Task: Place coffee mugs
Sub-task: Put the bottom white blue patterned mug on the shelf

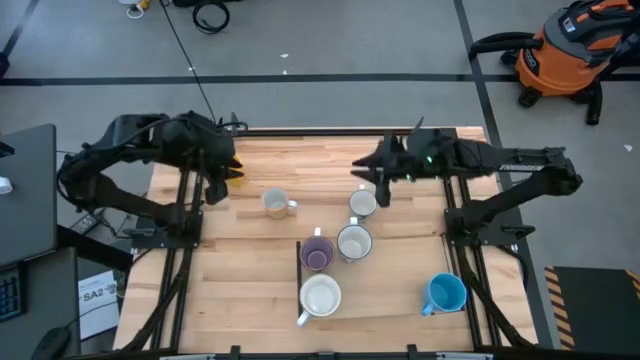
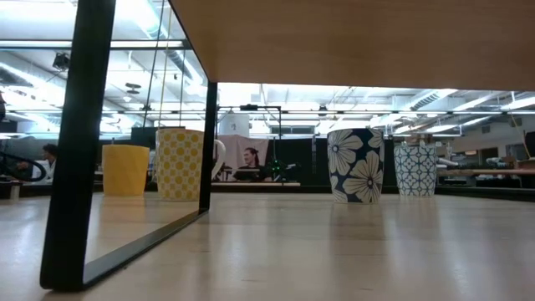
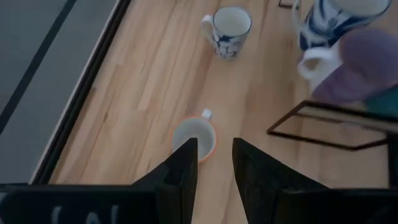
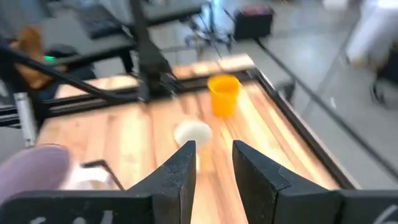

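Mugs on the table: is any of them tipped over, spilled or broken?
Nothing stands out. In the high view the purple mug, the blue mug and the big white mug all stand mouth up on the table. No spill or crack shows.

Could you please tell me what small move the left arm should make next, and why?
Probably ease the left gripper down onto the orange mug. Its fingers are open and empty, and the mug stands upright and ungripped on the table, just past the fingertips.
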You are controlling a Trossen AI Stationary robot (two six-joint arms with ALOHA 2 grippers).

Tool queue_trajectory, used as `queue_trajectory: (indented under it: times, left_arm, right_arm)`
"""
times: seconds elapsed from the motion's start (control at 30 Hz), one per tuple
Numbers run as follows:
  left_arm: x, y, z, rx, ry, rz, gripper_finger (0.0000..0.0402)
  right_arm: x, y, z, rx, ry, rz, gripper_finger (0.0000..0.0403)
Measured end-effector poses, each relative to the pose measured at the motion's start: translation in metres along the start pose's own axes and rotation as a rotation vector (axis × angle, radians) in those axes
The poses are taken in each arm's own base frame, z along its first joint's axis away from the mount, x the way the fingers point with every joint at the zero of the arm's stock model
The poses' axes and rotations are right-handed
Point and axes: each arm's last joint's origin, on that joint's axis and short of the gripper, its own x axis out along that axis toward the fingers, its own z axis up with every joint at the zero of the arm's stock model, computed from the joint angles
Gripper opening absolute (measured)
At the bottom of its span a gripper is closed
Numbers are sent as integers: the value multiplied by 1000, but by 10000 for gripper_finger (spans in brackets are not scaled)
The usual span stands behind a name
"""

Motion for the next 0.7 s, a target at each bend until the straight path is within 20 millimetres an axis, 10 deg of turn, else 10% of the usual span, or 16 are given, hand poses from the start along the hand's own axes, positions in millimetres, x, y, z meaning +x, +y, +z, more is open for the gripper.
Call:
queue_trajectory:
  times: [0.7]
  left_arm:
    - [139, 44, -70, -37, -3, -169, 107]
  right_arm:
    - [24, -68, -52, 362, 555, -258, 112]
